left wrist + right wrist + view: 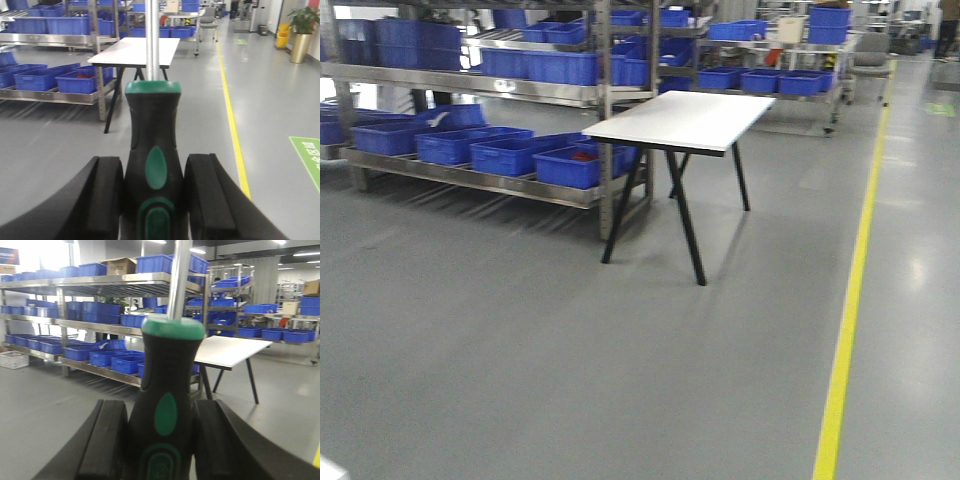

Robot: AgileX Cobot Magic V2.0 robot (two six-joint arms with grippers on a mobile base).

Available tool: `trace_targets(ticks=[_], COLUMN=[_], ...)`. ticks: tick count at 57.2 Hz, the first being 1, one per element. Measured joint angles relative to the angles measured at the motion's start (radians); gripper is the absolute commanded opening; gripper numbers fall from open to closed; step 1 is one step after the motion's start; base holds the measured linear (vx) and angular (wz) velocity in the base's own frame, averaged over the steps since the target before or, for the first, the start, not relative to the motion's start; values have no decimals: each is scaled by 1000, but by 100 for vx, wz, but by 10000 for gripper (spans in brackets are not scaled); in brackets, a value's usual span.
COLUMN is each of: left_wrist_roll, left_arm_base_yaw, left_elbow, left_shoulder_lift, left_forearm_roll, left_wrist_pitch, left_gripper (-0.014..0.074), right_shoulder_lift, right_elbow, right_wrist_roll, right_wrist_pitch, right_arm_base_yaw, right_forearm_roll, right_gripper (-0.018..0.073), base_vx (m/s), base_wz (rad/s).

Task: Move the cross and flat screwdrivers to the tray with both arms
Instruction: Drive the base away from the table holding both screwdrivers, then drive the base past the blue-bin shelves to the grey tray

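Note:
In the left wrist view a screwdriver (155, 150) with a black handle, green accents and a steel shaft stands upright between the two black fingers, and my left gripper (156, 192) is shut on its handle. The right wrist view shows a like screwdriver (170, 390), and my right gripper (162, 440) is shut on that handle the same way. Both shafts run up out of the top of their views, so the tips are hidden. The tray is out of view everywhere. Neither arm shows in the front view.
A white table on black legs (682, 120) stands ahead on the grey floor. Steel shelving with blue bins (510, 150) lines the left side. A yellow floor line (850, 300) runs along the right. A potted plant (302, 30) stands far right.

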Motion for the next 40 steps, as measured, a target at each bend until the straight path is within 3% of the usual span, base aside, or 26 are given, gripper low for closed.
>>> trace_targets(ticks=[40], left_wrist_roll=[1], left_arm_base_yaw=[0], left_elbow=[0], left_shoulder_lift=[0], left_forearm_roll=[0], left_wrist_pitch=[0], left_gripper=[-1], right_shoulder_lift=[-1], right_elbow=[0], right_wrist_roll=[0], right_wrist_pitch=[3], right_arm_base_yaw=[0], right_forearm_roll=[0], right_gripper=[-8], base_vx=[35], base_wz=[-14])
